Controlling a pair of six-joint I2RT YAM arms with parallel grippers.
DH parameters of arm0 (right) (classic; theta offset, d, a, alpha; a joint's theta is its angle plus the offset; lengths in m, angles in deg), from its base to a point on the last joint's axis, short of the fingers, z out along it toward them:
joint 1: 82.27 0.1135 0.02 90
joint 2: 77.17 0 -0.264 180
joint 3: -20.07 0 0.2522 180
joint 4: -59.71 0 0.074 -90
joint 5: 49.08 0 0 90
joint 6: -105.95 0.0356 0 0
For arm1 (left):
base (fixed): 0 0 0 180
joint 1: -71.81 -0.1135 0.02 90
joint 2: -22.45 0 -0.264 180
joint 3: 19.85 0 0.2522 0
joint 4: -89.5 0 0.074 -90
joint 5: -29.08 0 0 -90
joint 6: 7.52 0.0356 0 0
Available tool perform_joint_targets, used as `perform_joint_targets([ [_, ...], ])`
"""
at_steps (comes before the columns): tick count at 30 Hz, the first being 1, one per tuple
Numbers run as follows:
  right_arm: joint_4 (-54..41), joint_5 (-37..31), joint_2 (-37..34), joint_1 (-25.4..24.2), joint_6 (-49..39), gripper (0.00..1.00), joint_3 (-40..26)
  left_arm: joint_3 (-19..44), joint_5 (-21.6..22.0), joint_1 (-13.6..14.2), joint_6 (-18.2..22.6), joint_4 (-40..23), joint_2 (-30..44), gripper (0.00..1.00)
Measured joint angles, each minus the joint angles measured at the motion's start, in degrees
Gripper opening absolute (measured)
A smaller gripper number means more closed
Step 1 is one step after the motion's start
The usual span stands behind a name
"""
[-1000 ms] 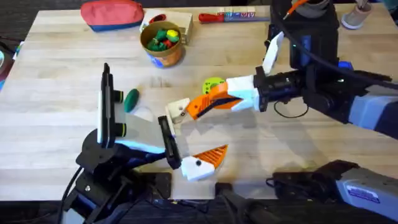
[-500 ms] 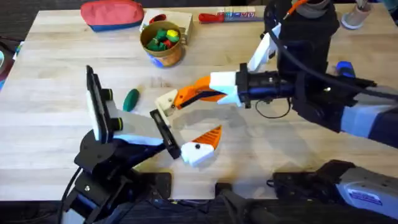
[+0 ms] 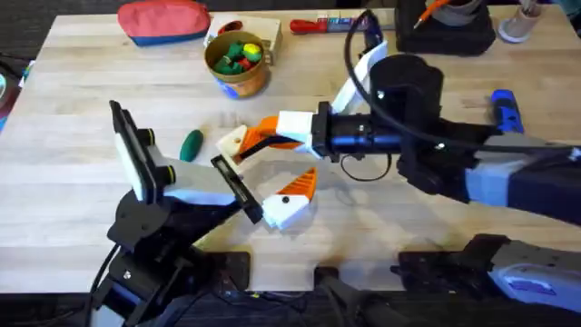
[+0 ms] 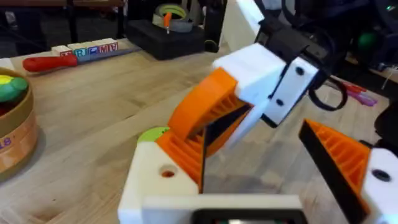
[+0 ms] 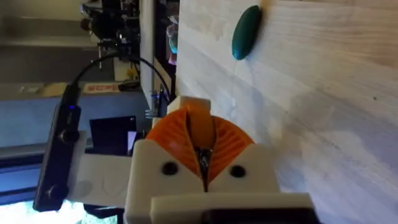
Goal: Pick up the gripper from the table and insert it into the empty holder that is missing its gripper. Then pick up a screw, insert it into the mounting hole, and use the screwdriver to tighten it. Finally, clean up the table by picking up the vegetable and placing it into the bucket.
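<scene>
My right gripper [image 3: 260,136] reaches across the middle, shut on the orange ribbed gripper wedge [image 4: 183,146]. It holds the wedge against the plain white holder [image 3: 232,143], which is one finger of my left gripper [image 3: 263,173]. The left gripper stands wide open; its other finger [image 3: 290,202] carries an orange pad. The mounting hole [image 4: 166,172] shows in the holder's face. The dark green vegetable [image 3: 191,143] lies just left of the holder. The yellow-rimmed bucket [image 3: 238,64] stands at the back. The blue screwdriver [image 3: 507,109] lies far right. No screw is visible.
A red zip pouch [image 3: 163,20] and a red-handled tool [image 3: 309,25] lie along the back edge. The bucket holds several coloured toys. A black stand [image 3: 449,23] sits at the back right. Bare wood stretches left of the vegetable.
My right gripper has carried the orange wedge leftward across the table. The left gripper and its holder have shifted left with it. The yellow-green ring is now covered by the right gripper.
</scene>
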Motion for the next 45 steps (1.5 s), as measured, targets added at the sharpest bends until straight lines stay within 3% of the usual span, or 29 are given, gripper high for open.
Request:
perform_joint_targets([
  [6, 3.2, 3.0, -3.8, -0.9, 0.0, 0.003, 0.0, 0.0, -1.9, 0.0, -1.0, 0.0, 0.0, 0.990],
  [23, 3.1, 6.6, -4.2, -2.0, -2.1, 0.003, 0.0, 0.0, -3.5, -0.3, -1.5, -0.3, 0.0, 0.990],
  [29, 3.1, 7.9, -4.3, -2.1, -4.5, 0.159, 0.0, 0.0, -4.1, -0.3, -1.5, -0.3, 0.0, 0.990],
  [45, 2.9, 14.3, -4.8, -3.6, -6.1, 0.253, 0.0, 0.1, -7.8, -0.2, -1.5, -0.3, 0.0, 0.990],
])
